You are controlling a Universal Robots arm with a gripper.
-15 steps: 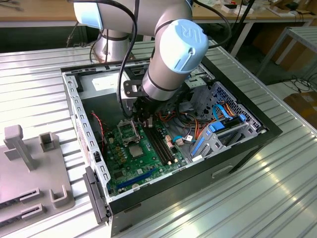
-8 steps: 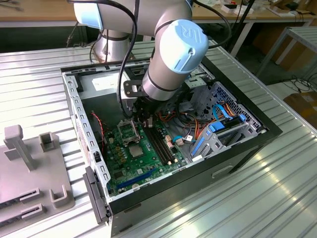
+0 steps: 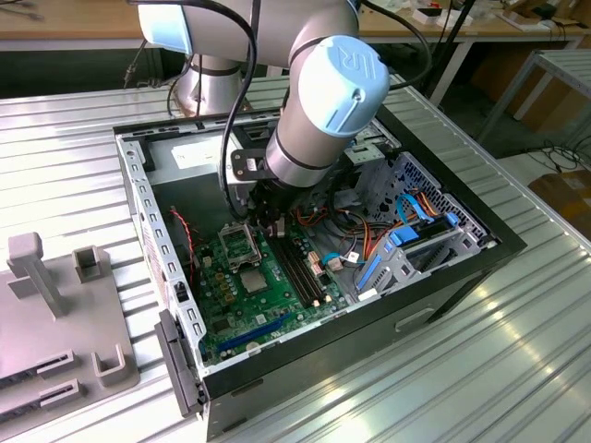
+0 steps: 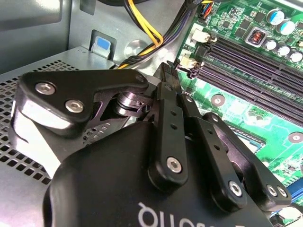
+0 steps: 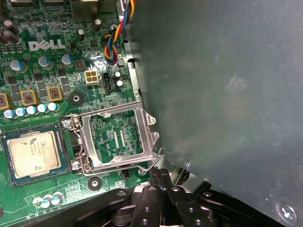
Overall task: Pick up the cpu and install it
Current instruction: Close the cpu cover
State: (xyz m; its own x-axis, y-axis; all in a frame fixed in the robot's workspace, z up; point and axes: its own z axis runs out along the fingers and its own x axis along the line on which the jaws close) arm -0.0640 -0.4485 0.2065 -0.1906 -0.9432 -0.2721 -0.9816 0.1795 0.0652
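The cpu [image 5: 33, 151], a flat silver-grey square, lies seated in its socket on the green motherboard [image 5: 52, 75]. In the exterior view the cpu [image 3: 251, 280] is a small silver square near the board's middle. Beside it the metal socket frame [image 5: 118, 137] is flipped open, with bare board showing through it. My gripper [image 5: 161, 182] is shut, its black fingers pressed together just off the frame's wire lever, and nothing shows between them. In the second wrist view the gripper [image 4: 168, 71] points toward the memory slots [image 4: 255, 66]. In the exterior view the gripper [image 3: 268, 221] hangs inside the open computer case [image 3: 462, 268].
A grey metal wall [image 5: 222, 80] rises close beside the socket frame. Coloured cables [image 5: 113, 38] run along the board's edge, and yellow cables [image 4: 147, 28] cross behind the fingers. Blue drive brackets [image 3: 406, 240] fill the case's right in the exterior view. A grey fixture [image 3: 55, 314] stands outside, on the left.
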